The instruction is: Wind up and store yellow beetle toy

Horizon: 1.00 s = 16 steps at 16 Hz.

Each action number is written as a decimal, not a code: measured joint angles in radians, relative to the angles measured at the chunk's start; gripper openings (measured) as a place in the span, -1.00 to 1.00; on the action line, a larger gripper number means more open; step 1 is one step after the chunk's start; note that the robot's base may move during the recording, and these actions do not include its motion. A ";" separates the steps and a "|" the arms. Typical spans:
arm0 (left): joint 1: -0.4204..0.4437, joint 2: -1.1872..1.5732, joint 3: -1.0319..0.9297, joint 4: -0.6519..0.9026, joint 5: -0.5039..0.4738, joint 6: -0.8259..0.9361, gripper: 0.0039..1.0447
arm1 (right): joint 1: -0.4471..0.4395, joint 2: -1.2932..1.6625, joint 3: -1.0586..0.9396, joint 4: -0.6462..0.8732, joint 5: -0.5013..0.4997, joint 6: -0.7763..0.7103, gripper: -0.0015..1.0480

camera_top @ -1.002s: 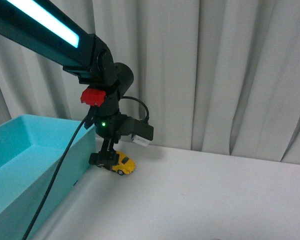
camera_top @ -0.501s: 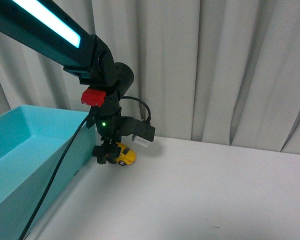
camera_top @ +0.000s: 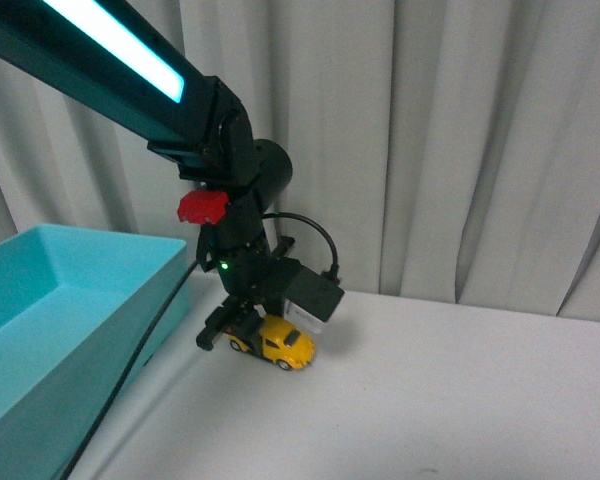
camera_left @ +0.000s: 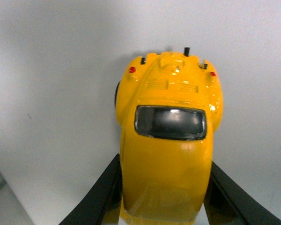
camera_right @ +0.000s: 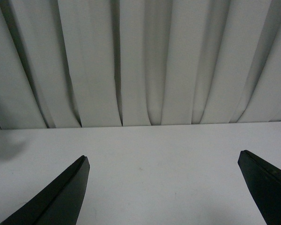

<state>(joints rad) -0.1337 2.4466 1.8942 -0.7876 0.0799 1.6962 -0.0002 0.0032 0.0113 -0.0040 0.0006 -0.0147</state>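
Observation:
The yellow beetle toy [camera_top: 284,345] is a small glossy car with dark windows, held at the white table's far left side. My left gripper [camera_top: 242,335] is shut on it, one black finger [camera_left: 100,194] pressed against each side of its body. In the left wrist view the yellow beetle toy [camera_left: 166,154] fills the middle, its roof and rear window facing the camera, over the white surface. My right gripper [camera_right: 165,161] is open above bare table, with nothing between its fingers [camera_right: 68,190]. The right arm does not show in the front view.
A large turquoise bin [camera_top: 130,300] stands at the left, close beside the toy. The white table [camera_top: 460,400] stretches to the right. Pale pleated curtains [camera_top: 460,140] hang along the table's far edge. A black cable [camera_top: 130,365] trails down from the left arm.
The left gripper has carried the toy to the right, away from the bin's wall, and the toy's rear points to the right.

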 joint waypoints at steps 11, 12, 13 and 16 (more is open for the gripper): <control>0.123 -0.472 -0.080 -0.104 0.174 -0.214 -0.21 | 0.000 0.000 0.000 0.000 0.000 0.000 0.87; 0.170 -0.472 -0.045 -0.100 0.144 -0.312 -0.21 | 0.000 0.000 0.000 0.000 0.000 0.000 0.87; 0.209 -0.468 -0.016 -0.095 0.111 -0.394 -0.21 | 0.000 0.000 0.000 0.000 0.000 0.000 0.87; 0.279 -0.464 0.022 -0.116 0.040 -0.575 -0.21 | 0.000 0.000 0.000 0.000 0.000 0.000 0.87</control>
<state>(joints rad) 0.1452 1.9827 1.9160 -0.9031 0.1204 1.1217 -0.0002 0.0032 0.0113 -0.0040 0.0006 -0.0147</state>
